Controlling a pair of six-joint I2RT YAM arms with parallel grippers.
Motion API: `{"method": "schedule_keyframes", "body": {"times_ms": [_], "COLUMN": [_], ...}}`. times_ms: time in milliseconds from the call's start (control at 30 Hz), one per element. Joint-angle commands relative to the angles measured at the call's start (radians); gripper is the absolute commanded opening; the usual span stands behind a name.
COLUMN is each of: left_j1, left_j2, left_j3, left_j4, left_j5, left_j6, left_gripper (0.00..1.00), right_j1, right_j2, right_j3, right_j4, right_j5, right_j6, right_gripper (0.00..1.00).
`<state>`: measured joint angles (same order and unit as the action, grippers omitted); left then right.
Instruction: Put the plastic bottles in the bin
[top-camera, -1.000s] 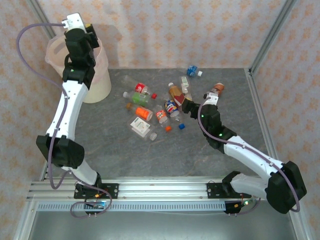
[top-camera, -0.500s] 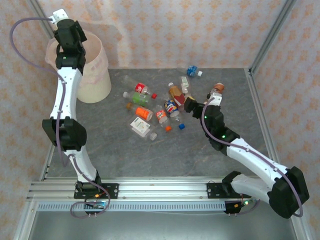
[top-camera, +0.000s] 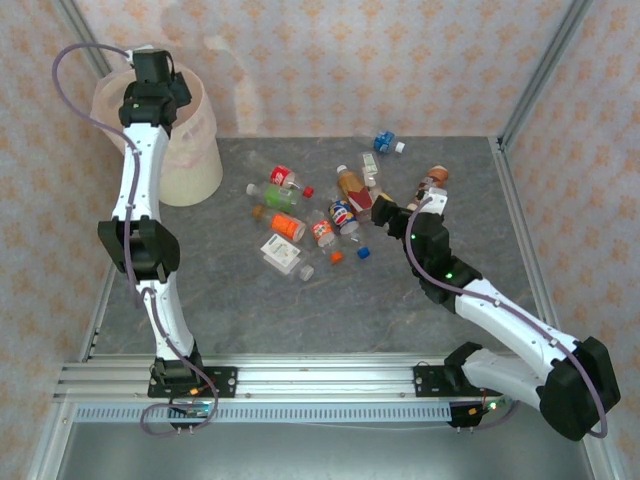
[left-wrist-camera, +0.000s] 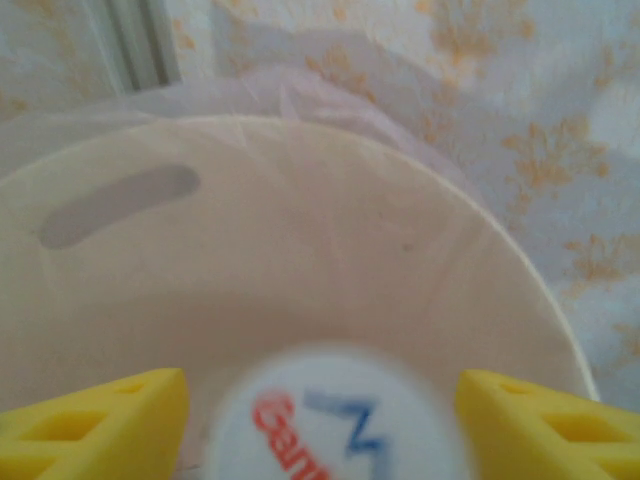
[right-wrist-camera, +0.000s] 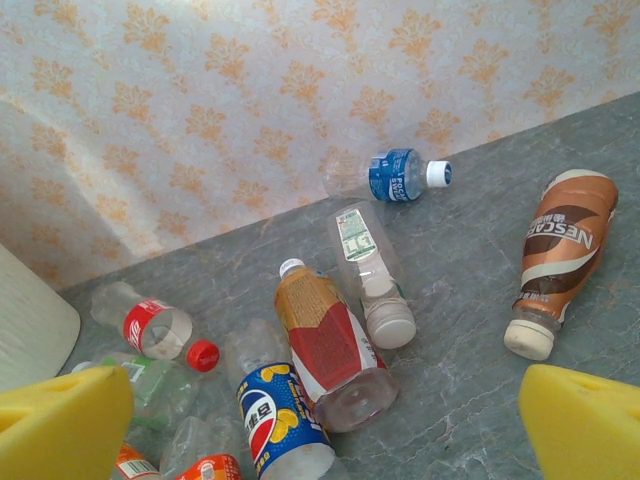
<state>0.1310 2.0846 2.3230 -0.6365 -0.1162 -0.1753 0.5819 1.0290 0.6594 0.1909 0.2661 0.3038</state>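
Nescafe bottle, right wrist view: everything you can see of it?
The Nescafe bottle lies on its side on the grey table, right of the other bottles, touching none. It has a brown shrink sleeve with white lettering, a cream band at the base, and a cream cap on, pointing toward the camera. It looks uncrushed.

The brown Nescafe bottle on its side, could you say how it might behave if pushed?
Round and lying down, the Nescafe bottle would probably roll. Its smooth sleeve may slip in a grip. The sleeve hides the contents, so weight is unclear.
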Motion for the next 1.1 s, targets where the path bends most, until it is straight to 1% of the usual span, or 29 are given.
{"method": "schedule_keyframes", "body": {"times_ms": [0, 133, 267, 333, 400, 433, 500, 633, 700, 800, 900, 1067], "left_j1": [0.002, 0.002, 0.002, 0.0, -0.008, -0.015, -0.041, -0.122, -0.152, -0.198, -0.251, -0.362], "left_j2": [-0.006, -0.021, -0.054, -0.073, -0.093, -0.107, -0.143, -0.24, -0.287, -0.379, -0.487, -0.649], "left_j3": [0.038, 0.045, 0.044, 0.042, 0.039, 0.032, 0.008, -0.072, -0.122, -0.253, -0.434, -0.717], "left_j4": [-0.077, -0.092, -0.107, -0.115, -0.128, -0.132, -0.132, -0.106, -0.086, -0.022, 0.083, 0.188], "left_j5": [0.108, 0.204, 0.313, 0.342, 0.343, 0.33, 0.263, 0.116, 0.066, 0.02, -0.022, -0.128], "left_j6": [0.03, 0.031, 0.014, 0.003, -0.007, -0.01, -0.007, 0.03, 0.009, -0.055, -0.129, -0.289], "left_gripper": [0.79, 0.86, 0.9, 0.93, 0.98, 1.0, 1.0, 1.0, 1.0, 1.0, 1.0, 1.0], "right_j1": [-0.004, -0.004, -0.005, -0.007, -0.008, -0.009, -0.011, -0.015, -0.016, -0.017, -0.016, -0.018], "right_j2": [-0.009, -0.006, 0.003, 0.012, 0.022, 0.026, 0.032, 0.041, 0.043, 0.04, 0.041, 0.033], "right_j3": [-0.01, -0.01, -0.009, -0.01, -0.008, -0.007, -0.008, -0.004, -0.007, -0.019, -0.023, -0.039], "right_j4": [-0.011, -0.014, -0.027, -0.028, -0.036, -0.039, -0.037, -0.037, -0.03, -0.01, 0.002, 0.011], "right_j5": [0.019, 0.017, 0.001, -0.01, -0.009, -0.008, -0.007, -0.033, -0.053, -0.083, -0.119, -0.143], "right_j6": [0.014, 0.021, 0.032, 0.036, 0.047, 0.054, 0.065, 0.071, 0.076, 0.089, 0.074, 0.049], "right_gripper": [0.99, 0.99, 0.99, 0.99, 0.99, 0.99, 0.99, 0.99, 0.99, 0.99, 0.99, 0.99]}}
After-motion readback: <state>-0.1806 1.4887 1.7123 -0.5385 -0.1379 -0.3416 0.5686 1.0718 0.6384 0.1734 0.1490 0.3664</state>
